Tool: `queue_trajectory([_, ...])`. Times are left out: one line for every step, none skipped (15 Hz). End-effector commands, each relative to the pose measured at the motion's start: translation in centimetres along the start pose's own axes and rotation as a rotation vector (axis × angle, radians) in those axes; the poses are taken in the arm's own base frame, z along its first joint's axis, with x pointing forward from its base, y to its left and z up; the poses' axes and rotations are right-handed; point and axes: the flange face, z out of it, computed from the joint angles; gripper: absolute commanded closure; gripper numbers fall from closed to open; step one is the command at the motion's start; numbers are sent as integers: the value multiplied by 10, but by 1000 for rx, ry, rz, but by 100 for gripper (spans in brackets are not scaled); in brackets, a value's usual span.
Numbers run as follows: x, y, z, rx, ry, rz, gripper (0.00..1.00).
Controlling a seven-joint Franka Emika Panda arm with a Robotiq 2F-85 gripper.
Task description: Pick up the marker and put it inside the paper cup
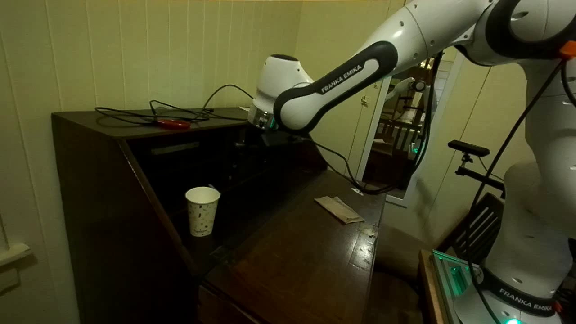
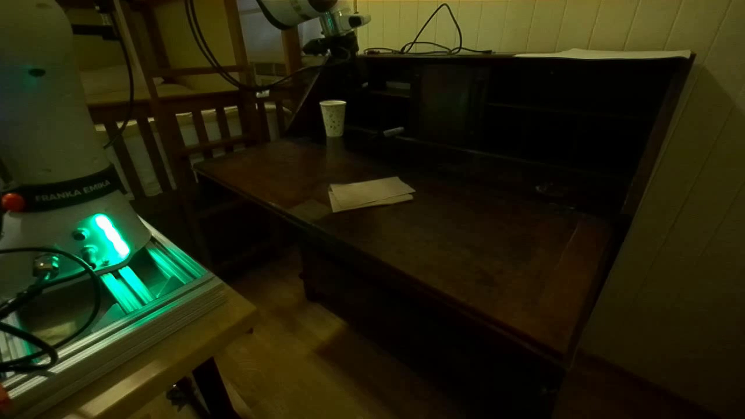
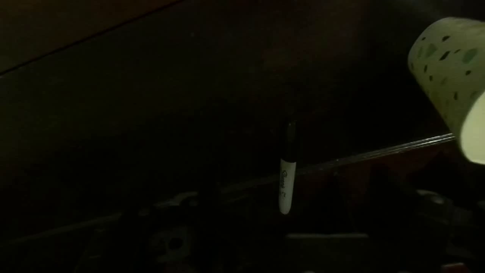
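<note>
Matt paper cup (image 1: 202, 217), smooth plastic marker (image 3: 288, 168), glossy wooden desk (image 1: 292, 256)

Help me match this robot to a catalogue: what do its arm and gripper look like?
The arm is white, with smooth, rounded segments and black trim. FRANKA EMIKA lettering marks its forearm and base, where a green light glows. Black cables hang alongside. The gripper looks dark; its finer shape is lost in shadow.
</note>
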Motion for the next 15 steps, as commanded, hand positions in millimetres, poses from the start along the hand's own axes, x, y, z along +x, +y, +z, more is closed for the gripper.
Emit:
queue_trajectory([1, -11, 47, -23, 23, 59, 0])
queue_trajectory([0, -12, 59, -32, 21, 66, 0])
queue_trajectory([0, -14, 71, -43, 14, 72, 0])
queue_trajectory([1, -15, 82, -58, 20, 76, 0])
queue_trajectory([3, -16, 89, -66, 23, 84, 0])
queue_trajectory([6, -16, 95, -71, 27, 98, 0])
queue_trajectory([10, -16, 99, -74, 31, 113, 0])
queue_trajectory([14, -15, 102, -78, 33, 125, 0])
queue_trajectory([19, -15, 106, -80, 37, 131, 0])
queue_trajectory([23, -17, 109, -76, 42, 133, 0])
queue_trajectory([27, -20, 114, -71, 34, 131, 0])
queue_trajectory([30, -22, 116, -69, 23, 133, 0])
queue_trajectory([32, -23, 118, -80, 12, 122, 0])
queue_trajectory([33, -25, 119, -81, 8, 116, 0])
queue_trajectory([33, -27, 123, -87, 0, 108, 0])
